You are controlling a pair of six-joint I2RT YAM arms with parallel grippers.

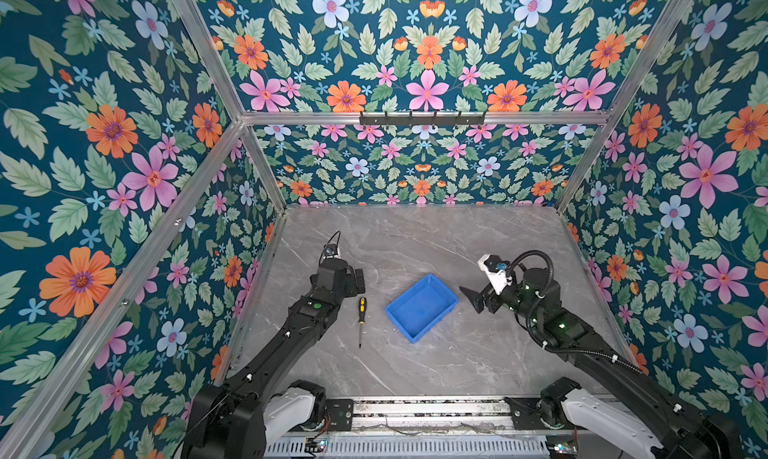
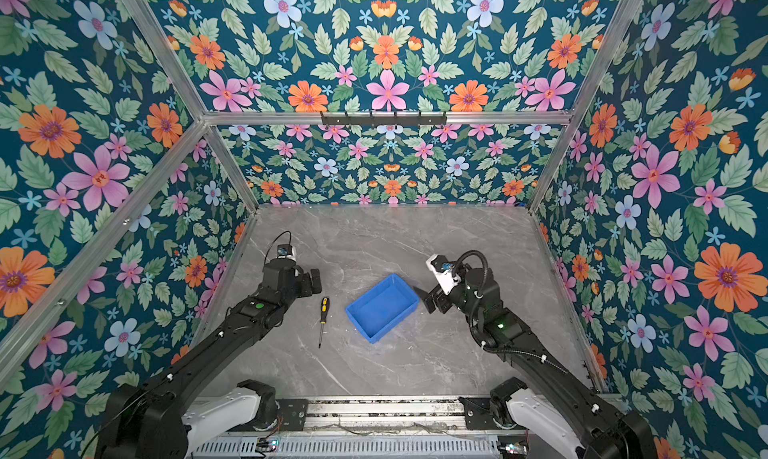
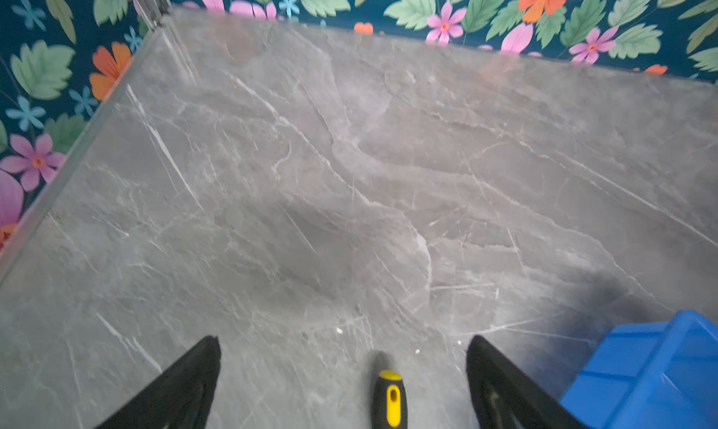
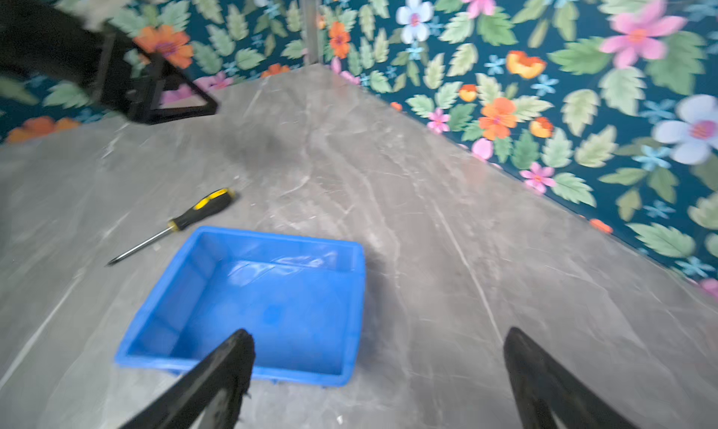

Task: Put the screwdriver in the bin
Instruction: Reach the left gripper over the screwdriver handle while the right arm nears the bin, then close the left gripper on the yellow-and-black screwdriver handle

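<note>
Left wrist view: left hand (image 3: 344, 341) spread apart, empty, near screwdriver (image 3: 389, 400) handle. Screwdriver flat on bench (image 1: 415, 236), between left edge and bin (image 1: 419, 309). Bin empty. Right hand (image 4: 377, 333) apart, empty. Nothing done yet: grab, lift, drop to come.

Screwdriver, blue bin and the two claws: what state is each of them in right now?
screwdriver: lying flat on the table, beside the bin, not held.
bin: upright on the table, empty.
left gripper: open, empty, by the screwdriver's handle end.
right gripper: open, empty, at the bin's far side from the screwdriver.
</note>
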